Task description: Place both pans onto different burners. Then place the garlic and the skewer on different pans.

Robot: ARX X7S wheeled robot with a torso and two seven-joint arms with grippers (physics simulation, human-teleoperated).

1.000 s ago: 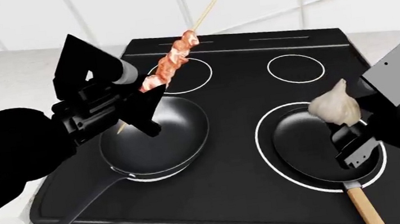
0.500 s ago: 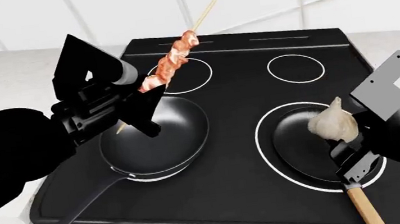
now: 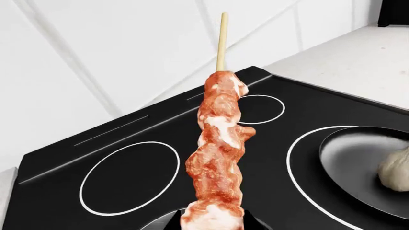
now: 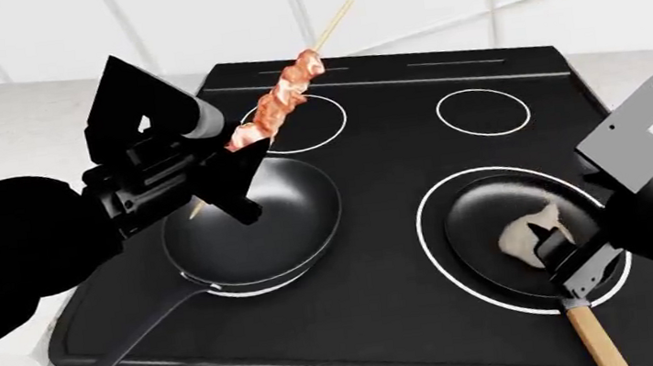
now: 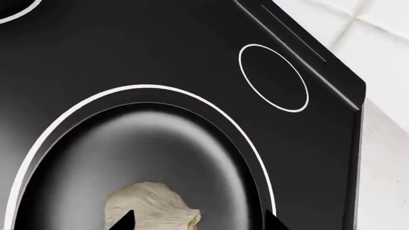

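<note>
White tiled wall behind the black glass stovetop (image 4: 419,126). We note each pan on a large burner: deep pan (image 4: 261,232), shallow pan (image 4: 495,256) holding the garlic (image 4: 535,231). Left end effector (image 4: 226,171) clamped on the skewer (image 4: 275,110); right end effector (image 4: 569,252) apart.

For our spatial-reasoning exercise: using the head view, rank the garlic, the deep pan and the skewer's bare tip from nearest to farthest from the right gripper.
1. Garlic, lying in the shallow pan beside the right gripper.
2. Deep pan, on the stovetop's left side.
3. Skewer bare tip, far back-left, raised.
</note>
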